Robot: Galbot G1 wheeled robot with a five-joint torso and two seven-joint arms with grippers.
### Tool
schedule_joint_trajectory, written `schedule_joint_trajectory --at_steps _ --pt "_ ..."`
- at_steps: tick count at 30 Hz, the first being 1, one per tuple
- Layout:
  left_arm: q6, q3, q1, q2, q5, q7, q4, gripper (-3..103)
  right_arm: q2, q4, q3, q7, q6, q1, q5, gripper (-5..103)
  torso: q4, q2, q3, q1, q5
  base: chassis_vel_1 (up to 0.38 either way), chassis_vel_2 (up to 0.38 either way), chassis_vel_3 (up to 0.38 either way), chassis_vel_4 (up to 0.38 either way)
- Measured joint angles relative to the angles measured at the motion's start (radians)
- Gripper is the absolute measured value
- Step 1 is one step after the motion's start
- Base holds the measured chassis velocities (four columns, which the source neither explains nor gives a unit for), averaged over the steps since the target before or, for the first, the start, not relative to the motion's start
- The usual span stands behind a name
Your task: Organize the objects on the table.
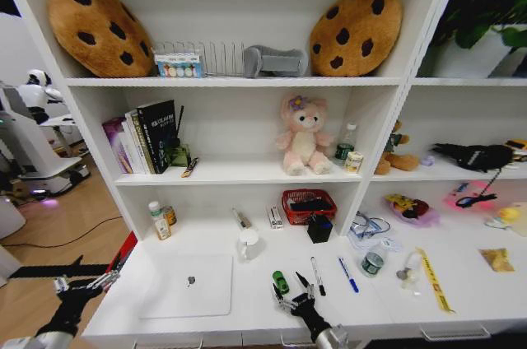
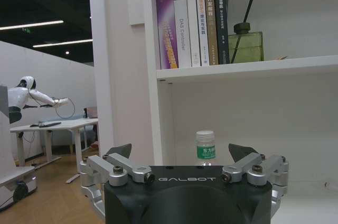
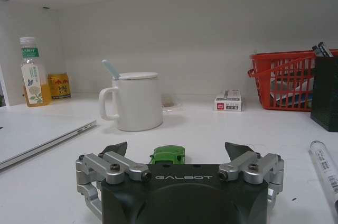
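Fingers of right gripper (image 3: 177, 152) spread, half hiding toy car (image 3: 168, 155); left gripper (image 2: 180, 152) spread too

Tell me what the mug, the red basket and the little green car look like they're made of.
Mug: likely glazed ceramic, smooth white with a soft sheen. Red basket: probably moulded plastic, openwork sides. Green car, just ahead of the open right tool: glossy, plastic or painted metal; cannot tell which.

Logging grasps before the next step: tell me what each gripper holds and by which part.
Nothing is held. The right gripper is open just short of the green car; the left gripper is open off the table's left end.
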Motion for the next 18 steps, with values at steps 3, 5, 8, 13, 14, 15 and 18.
schedule_joint_trajectory --at_steps 3,5,8,13,14,15,18 --pt "0.0 0.0 0.0 0.0 0.0 0.0 0.0 100 -0.007 -0.005 -0.005 0.004 -0.011 0.001 0.0 100 0.0 0.0 0.0 0.0 0.0 0.0 0.0 0.0 0.0" --pt "0.0 0.0 0.0 0.0 0.0 0.0 0.0 100 -0.01 -0.008 -0.006 0.004 -0.013 0.003 0.0 98 0.0 0.0 0.0 0.0 0.0 0.0 0.0 0.0 0.0" --pt "0.0 0.0 0.0 0.0 0.0 0.0 0.0 100 -0.017 -0.011 -0.005 0.007 -0.022 0.008 0.002 90 0.0 0.0 0.0 0.0 0.0 0.0 0.0 0.0 0.0" --pt "0.0 0.0 0.0 0.0 0.0 0.0 0.0 100 -0.02 -0.015 -0.004 0.009 -0.026 0.015 0.002 74 0.0 0.0 0.0 0.0 0.0 0.0 0.0 0.0 0.0" --pt "0.0 0.0 0.0 0.0 0.0 0.0 0.0 100 -0.019 -0.016 -0.005 0.01 -0.028 0.016 0.002 70 0.0001 0.0 0.0 0.0 0.0 0.0 0.0 0.0 0.0" --pt "0.0 0.0 0.0 0.0 0.0 0.0 0.0 100 -0.018 -0.017 -0.007 0.01 -0.028 0.016 0.002 64 0.0 0.0 0.0 0.0 0.0 0.0 0.0 0.0 0.0" --pt "0.0 0.0 0.0 0.0 0.0 0.0 0.0 100 -0.011 -0.021 -0.01 0.012 -0.028 0.01 -0.004 42 0.0001 0.0 0.0 0.0 0.0 0.0 0.0 0.0 0.0"
